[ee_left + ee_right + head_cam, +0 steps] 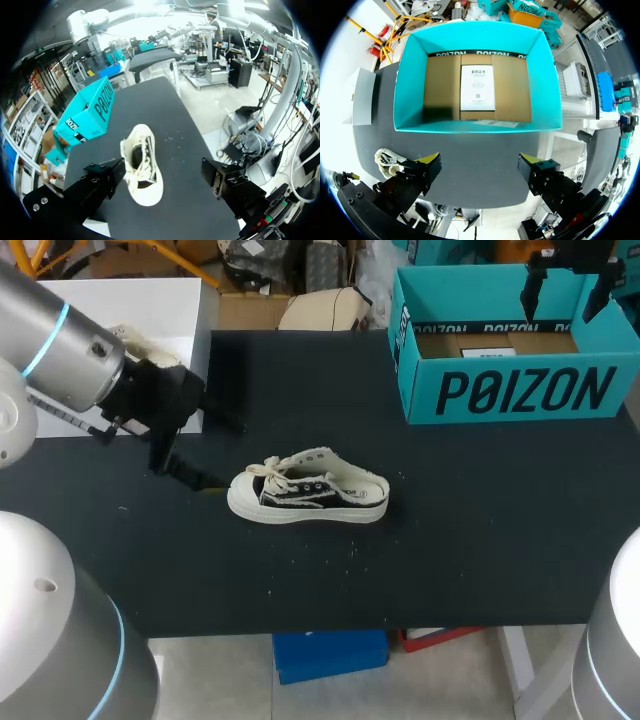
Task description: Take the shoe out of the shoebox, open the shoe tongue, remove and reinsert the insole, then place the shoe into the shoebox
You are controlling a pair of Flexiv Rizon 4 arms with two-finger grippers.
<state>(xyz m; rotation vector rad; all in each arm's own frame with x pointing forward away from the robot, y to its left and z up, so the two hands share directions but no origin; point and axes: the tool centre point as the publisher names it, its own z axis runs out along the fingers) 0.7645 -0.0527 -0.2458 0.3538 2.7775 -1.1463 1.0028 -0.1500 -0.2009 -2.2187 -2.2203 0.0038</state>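
A black and cream low sneaker lies on its sole in the middle of the black table, toe pointing left, laces loose. My left gripper hangs open just left of the toe. In the left wrist view the shoe lies ahead of and between the spread fingers of that gripper, and neither finger touches it. The teal shoebox stands open at the back right. My right gripper hovers open above it. In the right wrist view that gripper looks down into the box, which holds brown cardboard with a white paper on it.
A white box stands at the table's back left, behind my left arm. The table's front edge runs well below the shoe. Bare black tabletop lies between the shoe and the shoebox.
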